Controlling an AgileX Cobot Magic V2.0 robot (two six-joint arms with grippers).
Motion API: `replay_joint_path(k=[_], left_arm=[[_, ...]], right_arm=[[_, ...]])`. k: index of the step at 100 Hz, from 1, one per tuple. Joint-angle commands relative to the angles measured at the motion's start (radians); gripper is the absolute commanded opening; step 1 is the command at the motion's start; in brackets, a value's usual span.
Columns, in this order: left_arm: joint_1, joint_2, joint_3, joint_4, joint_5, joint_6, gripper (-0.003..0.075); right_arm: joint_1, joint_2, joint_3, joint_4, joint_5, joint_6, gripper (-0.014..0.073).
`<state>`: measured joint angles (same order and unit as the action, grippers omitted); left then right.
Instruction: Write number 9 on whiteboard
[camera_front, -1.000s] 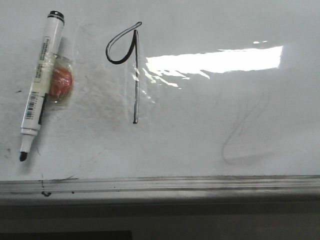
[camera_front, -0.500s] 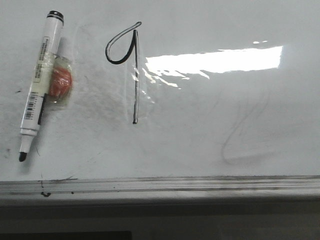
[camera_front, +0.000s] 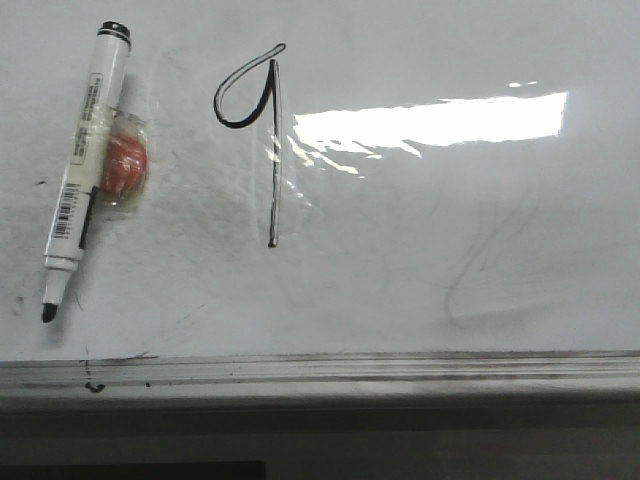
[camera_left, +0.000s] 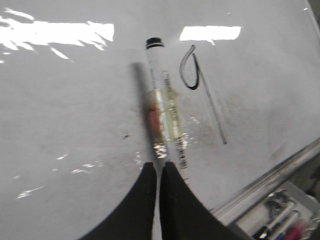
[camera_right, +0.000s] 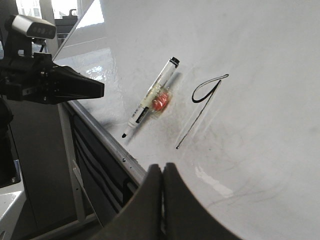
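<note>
Black number 9 (camera_left: 200, 85) lies beyond the clenched, empty left hand (camera_left: 159, 172).

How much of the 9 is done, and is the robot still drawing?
The 9 looks finished: a loop joined to a long stem on the whiteboard. Nothing is in hand now. The marker lies on the board, uncapped, left of the 9. The left gripper and right gripper are both shut and empty, off the board. Nothing seems left to write.

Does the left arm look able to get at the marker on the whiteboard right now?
Probably yes: the left gripper is shut just short of the marker, with only bare whiteboard between; it would need to open first.
</note>
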<state>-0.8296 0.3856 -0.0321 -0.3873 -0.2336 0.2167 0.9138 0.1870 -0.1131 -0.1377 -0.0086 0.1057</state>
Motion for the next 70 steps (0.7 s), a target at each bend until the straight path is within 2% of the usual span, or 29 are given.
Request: replay_joint_path(k=[1,8,18,42,54,61,70], left_arm=[[0.088,-0.053,0.02,0.104,-0.074,-0.002,-0.002],[0.181,-0.101,0.066,0.193,-0.093,-0.054,-0.002],[0.304,-0.167,0.065,0.263,0.007,-0.154,-0.002],[0.606,-0.307,0.065,0.387,0.107,-0.165,-0.002],[0.71,-0.349,0.065,0.387,0.121,-0.205,-0.002],[0.756,-0.371,0.065,0.387,0.191,-0.266,-0.002],[0.795,-0.41,0.065,0.381,0.353,-0.271,-0.002]], right_arm=[[0.002,0.007,-0.026,-0.011,-0.072,-0.004,-0.0064],[0.002,0.007,-0.026,-0.011,-0.072,-0.004,-0.0063],[0.002,0.007,-0.026,-0.011,-0.072,-0.004,-0.0063],[0.002,0.007,-0.026,-0.011,-0.072,-0.004,-0.0063],[0.002,0.007,-0.026,-0.011,-0.072,-0.004,-0.0063],[0.002,0.007,-0.026,-0.011,-0.072,-0.004,-0.0064],[0.002,0.007,-0.026,-0.011,-0.072,-0.004,-0.0063]])
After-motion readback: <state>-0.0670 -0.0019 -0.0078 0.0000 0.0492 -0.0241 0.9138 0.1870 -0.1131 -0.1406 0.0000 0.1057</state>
